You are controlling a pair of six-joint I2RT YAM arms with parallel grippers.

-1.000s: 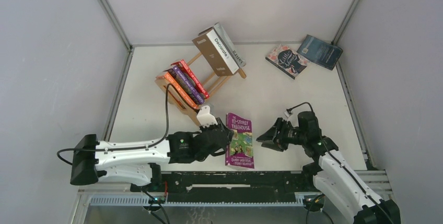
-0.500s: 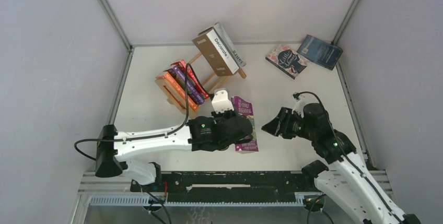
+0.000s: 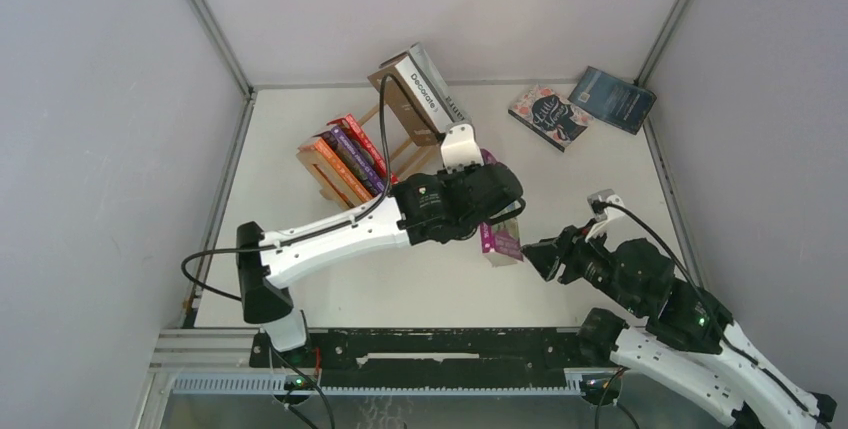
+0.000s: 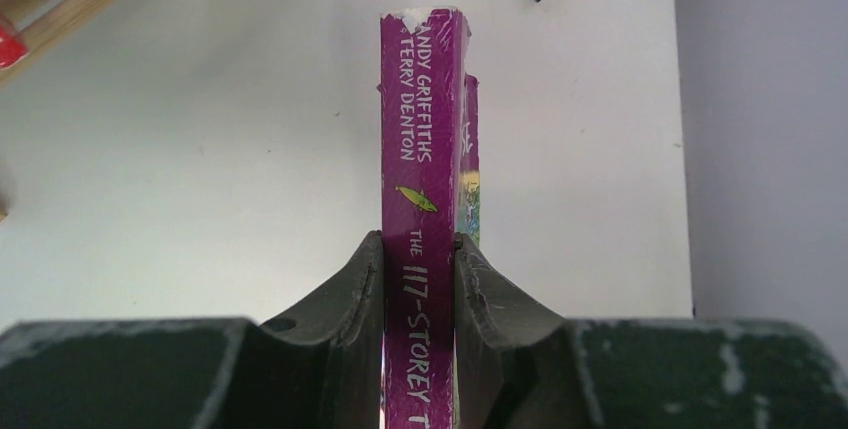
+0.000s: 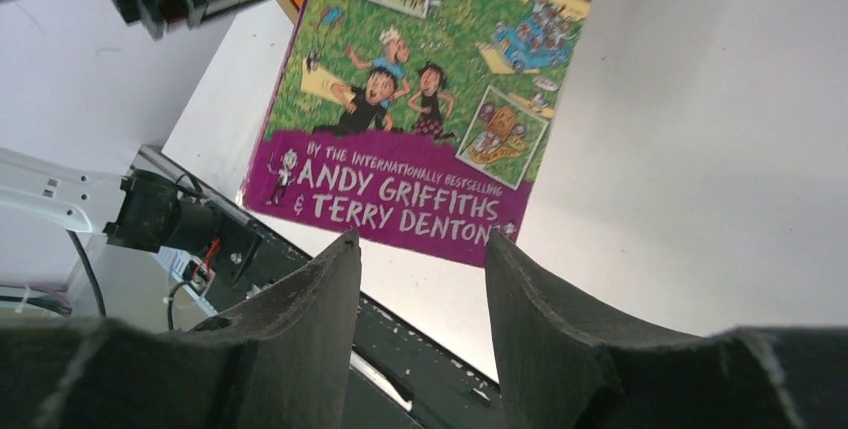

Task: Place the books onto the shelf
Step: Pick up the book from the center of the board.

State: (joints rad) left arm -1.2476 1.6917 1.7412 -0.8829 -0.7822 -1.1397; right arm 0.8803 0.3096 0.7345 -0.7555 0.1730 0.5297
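My left gripper (image 3: 492, 221) is shut on the purple paperback (image 3: 502, 243), held off the table just right of the shelf (image 3: 410, 156). In the left wrist view the jaws (image 4: 420, 241) pinch the book's spine (image 4: 420, 129), which faces the camera. My right gripper (image 3: 536, 258) hangs open and empty just right of the held book. Its wrist view looks across at the illustrated cover (image 5: 430, 89) beyond its fingertips (image 5: 422, 241). Orange, purple and red books (image 3: 350, 159) stand in the shelf. A brown book (image 3: 408, 99) and a grey-white one (image 3: 438, 75) lean at its far end.
Two dark books lie at the back right of the table, a floral one (image 3: 548, 116) and a blue one (image 3: 612, 99) by the right wall. Grey walls close in the left, back and right sides. The black rail (image 3: 430, 344) runs along the near edge.
The left arm has lifted the purple book from the table's front edge and carried it back and to the right, beside the shelf. The right gripper has drawn back to the right and higher.
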